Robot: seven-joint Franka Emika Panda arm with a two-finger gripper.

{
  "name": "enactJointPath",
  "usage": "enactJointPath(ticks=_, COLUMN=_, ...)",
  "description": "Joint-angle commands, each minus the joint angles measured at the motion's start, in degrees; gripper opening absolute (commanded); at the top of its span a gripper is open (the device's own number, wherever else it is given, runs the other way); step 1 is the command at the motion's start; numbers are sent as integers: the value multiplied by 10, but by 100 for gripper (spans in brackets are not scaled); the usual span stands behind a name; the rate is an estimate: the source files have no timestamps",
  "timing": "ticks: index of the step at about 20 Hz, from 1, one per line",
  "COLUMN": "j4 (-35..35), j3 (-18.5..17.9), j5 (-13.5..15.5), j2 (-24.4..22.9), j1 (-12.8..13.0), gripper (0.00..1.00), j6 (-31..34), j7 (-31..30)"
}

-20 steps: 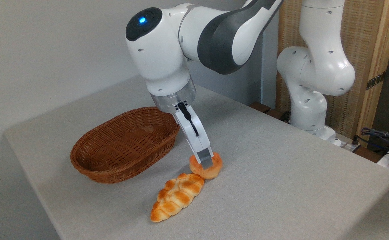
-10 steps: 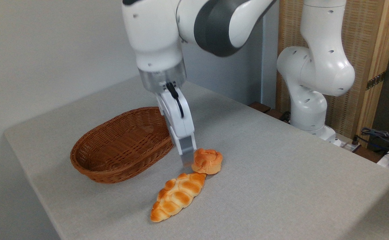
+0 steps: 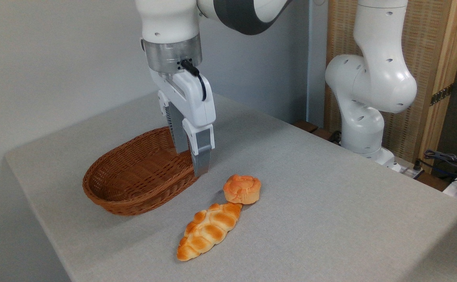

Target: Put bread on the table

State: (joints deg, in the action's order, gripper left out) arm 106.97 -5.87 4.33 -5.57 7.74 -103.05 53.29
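Bread [image 3: 242,188]: small round bun with lobed top, resting upright on the table [image 3: 330,203] at frame centre, slightly below middle. No contact with any part of the robot. Lower left edge touching, or very nearly touching, the pointed upper end of the braided loaf [image 3: 208,230], which lies diagonally toward lower centre of the frame.

Wicker basket [image 3: 144,172]: left of centre, empty as far as visible, standing just beside the bun with a strip of grey cloth between them.

Gripper [image 3: 192,161]: raised above the tabletop, up and to the left of the bun, in front of the basket's right end. Fingers parted, pointing straight down, nothing held between them. Clear gap between fingertips and bun.

Arm base: upper right of frame, beyond the far table edge, against a woven panel. Cables at far right edge.

Assessment of progress: placement judged complete. Bun out of the basket, supported entirely by the cloth, released and stable, no sign of tilt or roll. Both bread items on the tabletop. Remaining work, if any, judged limited to withdrawal of the arm to a rest pose. Minor note: bun close against the braided loaf, so any low sweep of the fingers on retreat could nudge either item.
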Motion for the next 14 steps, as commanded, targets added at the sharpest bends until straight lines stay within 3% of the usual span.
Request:
enactJointPath(ticks=1, j4=-12, j3=-2, j5=-9, j2=1, j1=2, gripper=100, j6=-5, j7=-79)
enactJointPath(ticks=7, j4=-12, j3=9, j5=-19, j2=12, j1=3, gripper=100, j6=-31, j7=-167)
enactJointPath(ticks=10, j4=-12, j3=24, j5=-56, j2=16, j1=3, gripper=100, j6=-31, j7=-171)
enactJointPath(ticks=14, j4=-12, j3=24, j5=-51, j2=16, j1=3, gripper=100, j6=-31, j7=-173)
